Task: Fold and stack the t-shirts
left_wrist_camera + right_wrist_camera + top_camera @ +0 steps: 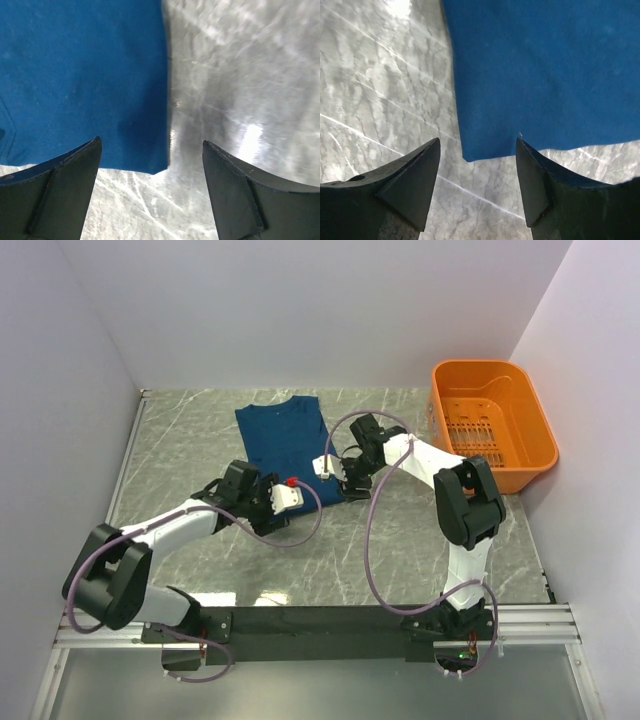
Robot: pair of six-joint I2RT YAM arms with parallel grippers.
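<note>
T-shirt (283, 445) folded to a narrow rectangle, flat on tabletop (180, 440), far centre, well apart from orange basket (530, 455) at far right. At its near end: left jaws parted wide, nothing held, shirt corner showing between them. Same for right jaws: spread, empty, over a corner.

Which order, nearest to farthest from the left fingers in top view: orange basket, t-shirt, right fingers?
1. t-shirt, its near edge at the left fingers.
2. right fingers, just right, same edge.
3. orange basket, far right corner.
</note>
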